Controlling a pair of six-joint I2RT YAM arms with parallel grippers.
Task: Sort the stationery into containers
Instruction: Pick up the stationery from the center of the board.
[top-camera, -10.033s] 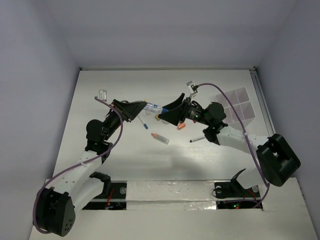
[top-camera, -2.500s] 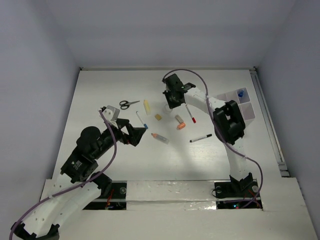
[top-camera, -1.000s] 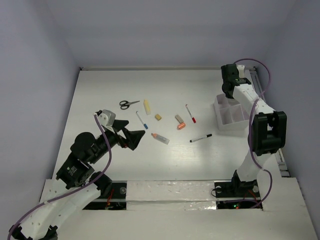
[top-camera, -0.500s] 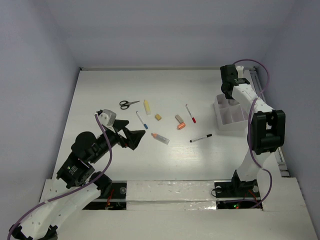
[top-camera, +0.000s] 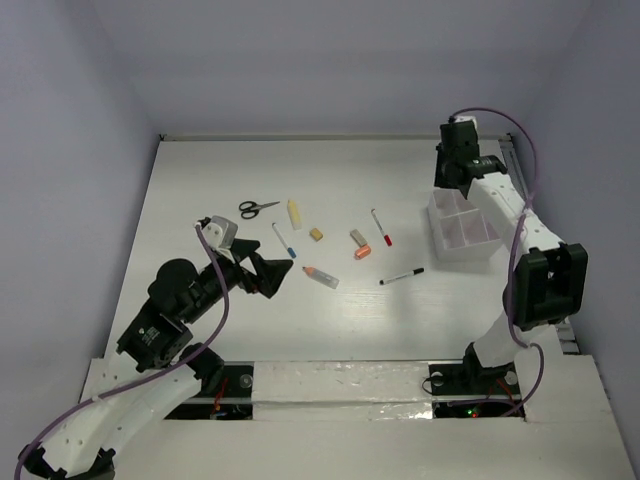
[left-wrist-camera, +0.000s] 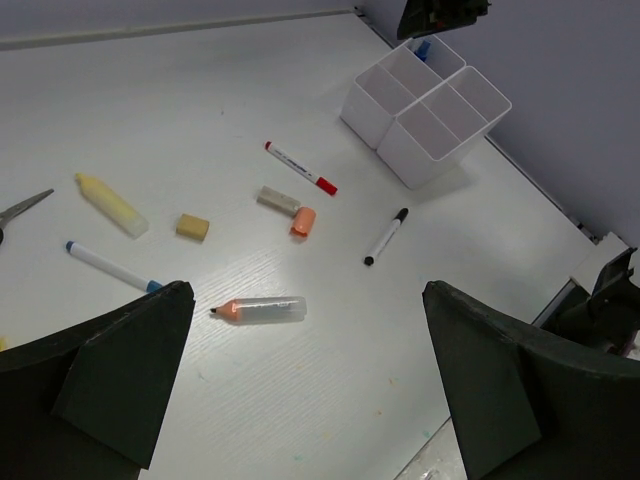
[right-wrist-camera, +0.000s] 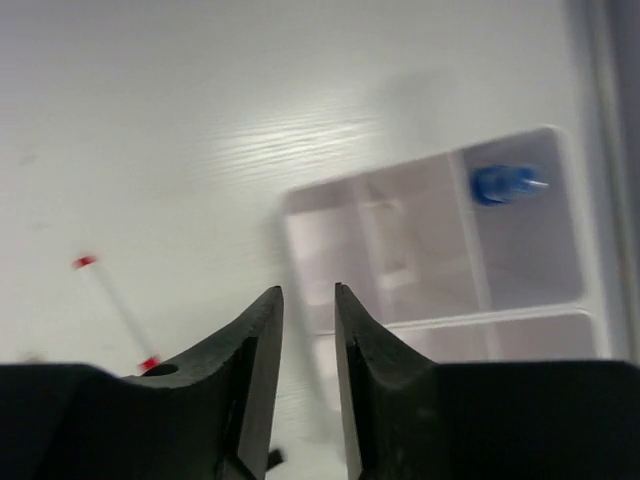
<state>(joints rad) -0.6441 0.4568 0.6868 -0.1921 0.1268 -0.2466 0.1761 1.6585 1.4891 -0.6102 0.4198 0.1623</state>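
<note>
Overhead, right gripper narrowly ajar, empty, above organizer box; left gripper wide open

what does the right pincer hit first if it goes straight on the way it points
Either the white organizer or the bare table top behind it: the right pincer points at a slant near the organizer's back edge, nothing in between. Whether it meets the organizer or goes past it to the table is unclear.
</note>
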